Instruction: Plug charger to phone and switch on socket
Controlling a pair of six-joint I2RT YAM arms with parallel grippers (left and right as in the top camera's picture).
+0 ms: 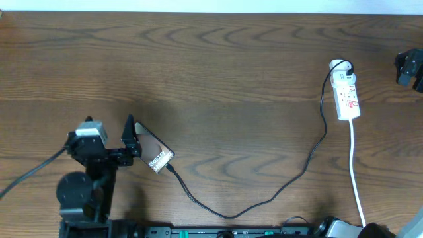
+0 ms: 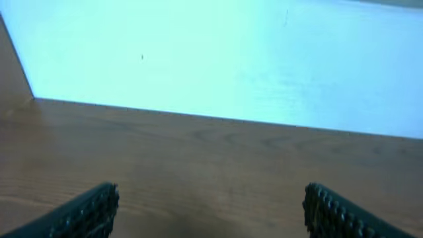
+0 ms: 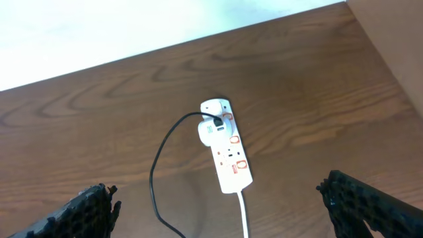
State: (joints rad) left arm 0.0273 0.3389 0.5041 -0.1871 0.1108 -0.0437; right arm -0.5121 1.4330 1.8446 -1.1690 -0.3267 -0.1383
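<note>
Although the charger (image 1: 228, 216) seems already seated in the near-right end of the phone (image 1: 155, 155), which lies near left on the bench (image 1: 231, 79), the white power strip (image 1: 347, 96) sits far right, and whether it is switched on I cannot tell. Both tools are spread and empty: the left tool (image 1: 132, 137) is high above the bench, the right tool (image 1: 408, 69) well off the strip. A skewed push could slide the light strip, tugging the charger out of the phone.

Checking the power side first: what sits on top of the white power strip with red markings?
A white adapter block sits plugged into the white power strip at its far end, a thin black cable leaving it. The outlet beneath is covered.
</note>
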